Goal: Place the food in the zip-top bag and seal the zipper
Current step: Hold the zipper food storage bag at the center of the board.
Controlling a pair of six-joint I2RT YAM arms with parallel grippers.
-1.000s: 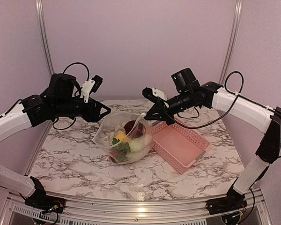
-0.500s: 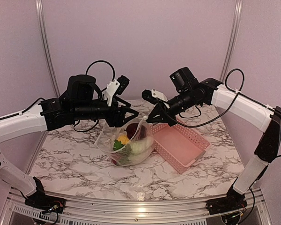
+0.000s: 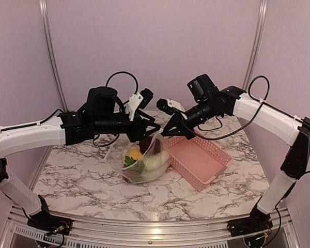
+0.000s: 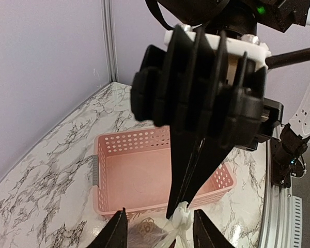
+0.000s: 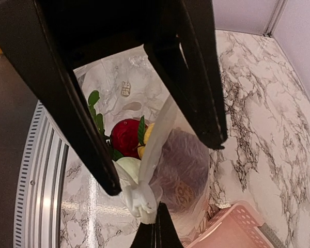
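The zip-top bag (image 3: 143,156) hangs over the marble table with the food (image 3: 137,155) inside: red (image 5: 125,137), white (image 5: 129,168), dark purple (image 5: 182,164) and green leafy (image 5: 95,118) pieces. My right gripper (image 3: 165,133) is shut on the bag's top corner, pinching it just below the bunched white end of the zipper (image 5: 139,199). My left gripper (image 3: 154,127) has come in from the left. It is open, and its fingertips (image 4: 117,231) stand on either side of that same white corner (image 4: 180,219) without touching it.
An empty pink slotted basket (image 3: 199,160) lies on the table right of the bag. A metal rail runs along the table's near edge, and purple walls enclose the back and sides.
My left arm has swung right, from left of the bag to its top corner beside the right gripper, and its jaws have narrowed a little. The right gripper has kept its hold, barely moving.
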